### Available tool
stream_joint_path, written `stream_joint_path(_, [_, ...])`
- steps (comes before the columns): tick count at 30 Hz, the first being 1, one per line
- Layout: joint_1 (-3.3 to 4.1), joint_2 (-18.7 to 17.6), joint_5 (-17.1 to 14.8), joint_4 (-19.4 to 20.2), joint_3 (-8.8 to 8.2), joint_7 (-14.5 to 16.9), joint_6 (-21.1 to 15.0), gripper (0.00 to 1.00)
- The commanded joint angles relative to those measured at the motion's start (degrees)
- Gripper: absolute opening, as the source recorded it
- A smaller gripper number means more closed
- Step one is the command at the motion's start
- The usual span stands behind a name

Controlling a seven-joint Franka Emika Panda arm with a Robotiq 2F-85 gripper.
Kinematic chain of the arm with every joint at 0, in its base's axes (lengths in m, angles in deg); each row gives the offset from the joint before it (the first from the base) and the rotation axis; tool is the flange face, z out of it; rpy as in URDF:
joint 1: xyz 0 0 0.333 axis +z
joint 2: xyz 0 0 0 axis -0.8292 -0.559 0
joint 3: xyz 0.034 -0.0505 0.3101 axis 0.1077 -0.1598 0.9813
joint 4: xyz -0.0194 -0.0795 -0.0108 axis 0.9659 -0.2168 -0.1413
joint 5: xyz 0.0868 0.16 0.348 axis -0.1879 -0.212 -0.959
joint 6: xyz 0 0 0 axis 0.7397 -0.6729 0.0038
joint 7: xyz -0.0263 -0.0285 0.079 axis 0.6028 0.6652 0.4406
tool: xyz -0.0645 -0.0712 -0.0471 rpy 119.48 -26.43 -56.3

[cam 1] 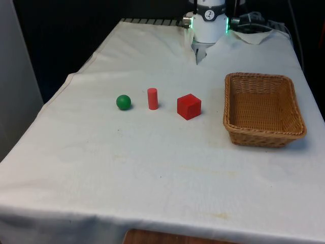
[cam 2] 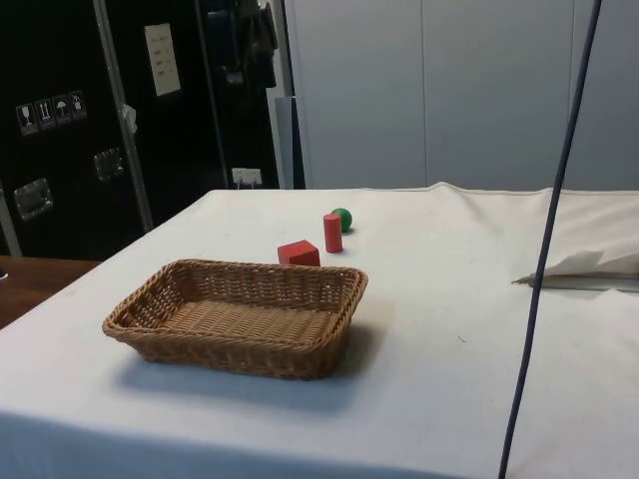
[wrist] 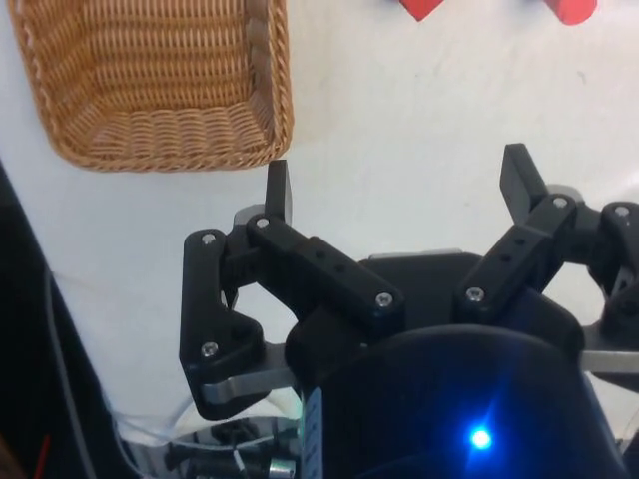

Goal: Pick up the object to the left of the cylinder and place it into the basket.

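Note:
A green ball (cam 1: 123,102) lies on the white cloth, on the front view's left of an upright red cylinder (cam 1: 152,98). A red cube (cam 1: 189,106) sits on the cylinder's other side. The side view has the ball (cam 2: 342,219) behind the cylinder (cam 2: 332,233) and the cube (cam 2: 300,253) nearer the basket. The wicker basket (cam 1: 264,133) stands empty at the front view's right. My gripper (wrist: 399,190) is open with nothing between its fingers, high above the cloth near the basket's corner (wrist: 255,150). The cube (wrist: 424,8) and cylinder (wrist: 571,10) show at the far edge of the wrist view.
The robot's base (cam 1: 209,28) stands at the table's far end. A dark cable (cam 2: 547,249) hangs down across the side view. Dark cabinets (cam 2: 90,120) stand behind the table.

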Motion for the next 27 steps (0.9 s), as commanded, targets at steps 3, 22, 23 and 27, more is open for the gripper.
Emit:
stream_joint_path(3, [0.17, 0.52, 1.83, 1.55, 0.11, -1.20, -2.52, 1.00])
stream_joint_path(22, [-0.40, 0.11, 3.44, 8.42, -0.69, -1.03, -12.49, 1.00])
stream_joint_path(23, [-0.46, 0.06, 3.50, 9.17, -0.80, -1.03, -13.52, 1.00])
stream_joint_path(27, [-0.52, 0.00, 3.55, 10.71, -0.97, -1.03, -15.93, 1.00])
